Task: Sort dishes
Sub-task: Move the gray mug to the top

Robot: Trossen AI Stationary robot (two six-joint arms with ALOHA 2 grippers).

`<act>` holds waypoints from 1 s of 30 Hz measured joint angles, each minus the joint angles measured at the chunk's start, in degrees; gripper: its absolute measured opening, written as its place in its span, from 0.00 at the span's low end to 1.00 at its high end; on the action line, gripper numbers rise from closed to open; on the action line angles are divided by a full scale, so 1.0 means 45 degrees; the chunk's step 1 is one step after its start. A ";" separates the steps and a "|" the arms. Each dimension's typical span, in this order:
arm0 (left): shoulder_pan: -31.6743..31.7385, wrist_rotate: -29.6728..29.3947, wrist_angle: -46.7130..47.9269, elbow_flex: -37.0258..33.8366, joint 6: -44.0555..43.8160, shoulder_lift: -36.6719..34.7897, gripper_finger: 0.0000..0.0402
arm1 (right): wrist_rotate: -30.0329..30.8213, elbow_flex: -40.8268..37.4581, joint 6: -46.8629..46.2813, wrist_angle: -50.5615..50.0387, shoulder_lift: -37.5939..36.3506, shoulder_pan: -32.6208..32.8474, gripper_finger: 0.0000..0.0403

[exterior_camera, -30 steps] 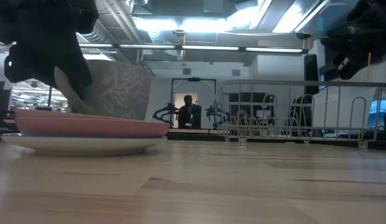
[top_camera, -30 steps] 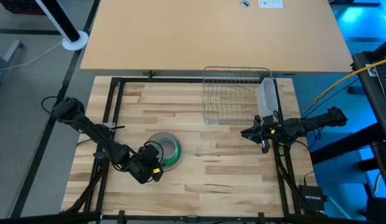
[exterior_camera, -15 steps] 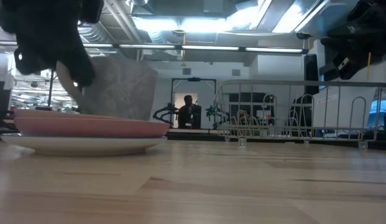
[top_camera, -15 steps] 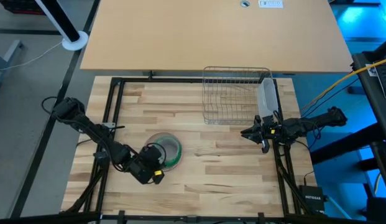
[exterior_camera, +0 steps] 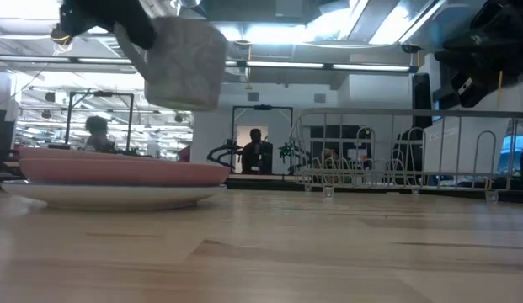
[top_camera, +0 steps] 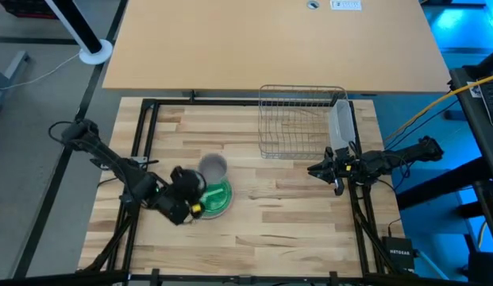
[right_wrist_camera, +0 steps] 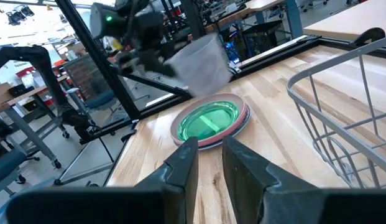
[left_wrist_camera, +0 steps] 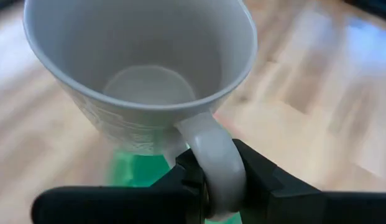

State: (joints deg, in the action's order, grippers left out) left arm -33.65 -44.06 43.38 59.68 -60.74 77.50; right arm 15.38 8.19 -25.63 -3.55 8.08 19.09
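Left claw (top_camera: 192, 189) is raised and clamped tight, while right claw (top_camera: 316, 169) hangs slightly parted.

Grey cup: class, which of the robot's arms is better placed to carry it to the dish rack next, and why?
Left. The left gripper already clamps the grey cup by its handle, lifted above the plates. The right gripper waits beside the dish rack, holding nothing.

White plate (exterior_camera: 109, 196) mostly hidden under pink plate (exterior_camera: 118, 171).

Robotics lab: metal frame rigs (right_wrist_camera: 87, 74), ceiling strip lights (exterior_camera: 244, 34), person (exterior_camera: 256, 151) behind.
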 joint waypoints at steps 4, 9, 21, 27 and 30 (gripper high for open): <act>0.0937 -0.0199 0.1963 -0.0020 0.0168 -0.0607 0.11 | 0.0000 -0.0002 -0.0002 -0.0002 0.0000 0.0000 0.19; 0.2570 -0.0146 0.3763 -0.0049 0.0273 -0.1090 0.11 | 0.0000 0.0000 0.0000 0.0005 0.0000 0.0000 0.19; 0.7525 0.0950 0.0523 -0.0955 0.5159 -0.1202 0.11 | 0.0004 0.0000 -0.0004 0.0005 0.0000 0.0000 0.19; 1.0123 0.4418 -0.5463 -0.3142 0.8730 -0.1181 0.11 | 0.0000 -0.0005 -0.0003 0.0004 -0.0003 0.0000 0.19; 1.1420 0.5217 -0.7142 -0.3912 0.9635 -0.1181 0.11 | 0.0002 -0.0005 -0.0002 0.0008 -0.0005 0.0000 0.19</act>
State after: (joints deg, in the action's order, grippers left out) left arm 17.74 -20.59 11.24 42.08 -17.39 72.18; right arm 15.39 8.16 -25.64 -3.52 8.05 19.09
